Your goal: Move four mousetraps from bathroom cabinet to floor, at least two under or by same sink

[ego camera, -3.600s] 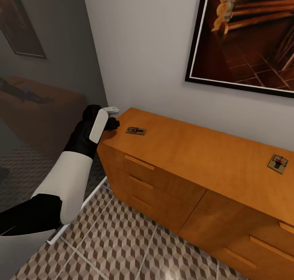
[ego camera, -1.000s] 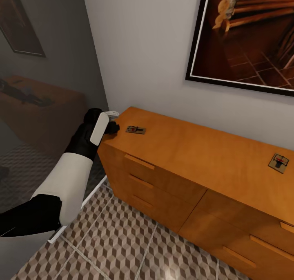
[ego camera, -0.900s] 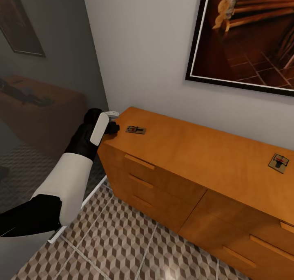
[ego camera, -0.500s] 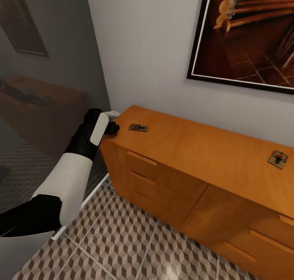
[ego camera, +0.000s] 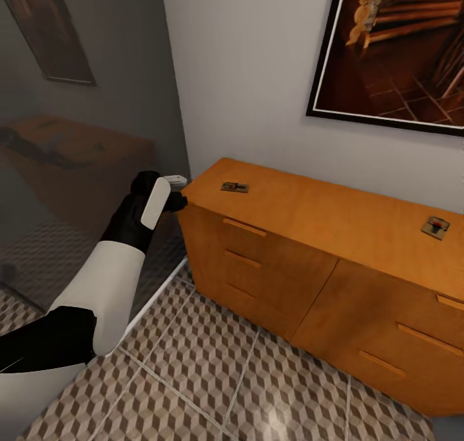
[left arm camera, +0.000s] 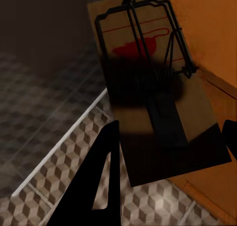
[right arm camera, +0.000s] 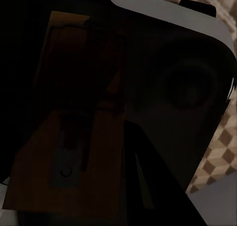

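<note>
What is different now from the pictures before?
Mostly the camera moved: the whole view slid, so the cabinet looks farther off, with more floor showing. The left gripper stays by the cabinet's corner, holding a mousetrap. Two mousetraps stay on top.

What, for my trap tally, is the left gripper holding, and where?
Left gripper holds a tan wooden mousetrap, apparently by its long edges at the end opposite the red mark.

Two mousetraps [ego camera: 234, 187] [ego camera: 435, 227] (flat) atop cabinet [ego camera: 361, 222]
</note>
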Available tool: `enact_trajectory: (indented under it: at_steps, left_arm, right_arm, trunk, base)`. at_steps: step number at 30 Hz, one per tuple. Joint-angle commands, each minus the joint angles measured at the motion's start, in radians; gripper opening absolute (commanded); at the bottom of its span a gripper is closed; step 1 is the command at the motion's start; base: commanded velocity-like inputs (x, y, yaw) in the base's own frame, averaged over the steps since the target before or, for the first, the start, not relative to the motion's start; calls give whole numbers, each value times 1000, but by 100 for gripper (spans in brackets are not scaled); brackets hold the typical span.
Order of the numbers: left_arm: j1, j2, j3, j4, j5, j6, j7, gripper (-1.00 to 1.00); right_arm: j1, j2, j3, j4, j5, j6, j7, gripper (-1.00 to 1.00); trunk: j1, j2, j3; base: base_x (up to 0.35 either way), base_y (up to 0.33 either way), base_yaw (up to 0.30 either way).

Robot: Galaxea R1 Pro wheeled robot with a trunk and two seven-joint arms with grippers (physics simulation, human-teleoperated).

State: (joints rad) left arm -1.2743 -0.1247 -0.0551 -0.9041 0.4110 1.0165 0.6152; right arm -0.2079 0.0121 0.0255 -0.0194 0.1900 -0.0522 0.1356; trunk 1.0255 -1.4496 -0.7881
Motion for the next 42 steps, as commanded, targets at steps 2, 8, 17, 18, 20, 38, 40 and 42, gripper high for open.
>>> enact_trajectory:
  at_steps: [2,8,17,18,20,38,40,42]
  left_arm:
    - [0,0,-2,0,9,2,8,-100]
    - [0,0,-2,1,9,2,8,-100]
    - [0,1,-2,1,9,2,9,-100]
    - [2,2,-2,0,9,2,9,-100]
    - [10,2,-2,0,9,2,8,-100]
    - [47,1,-2,0,9,1,8,-100]
    - [57,1,-2,1,9,1,8,-100]
    - [68,0,-2,1,9,1,8,-100]
  right_arm:
    - [-1,0,2,0,2,-3,4,-100]
    - [-1,0,2,0,2,-3,4,-100]
    - [-1,0,2,0,2,-3,4,-100]
    - [0,0,2,0,2,-3,4,-100]
    - [-1,0,2,0,2,-3,4,-100]
    - [-1,-1,0,-1,2,-3,4,-100]
    - [-1,-1,-1,-2,1,-3,4,-100]
    - [-1,-1,-1,-2,1,-3,4,-100]
  trunk:
    - [0,0,-1]
    - [0,0,-1]
    - [0,0,-1]
    - [0,0,-1]
    - [0,0,-1]
    - [0,0,11]
    - [0,0,13]
    - [0,0,14]
  base:
    - [-124,76,0]
    - [-33,21,0]
    - [-1,1,0]
    - [0,0,0]
    - [-18,2,0]
    - [-224,140,-143]
    - [-275,161,-206]
    - [-263,133,-197]
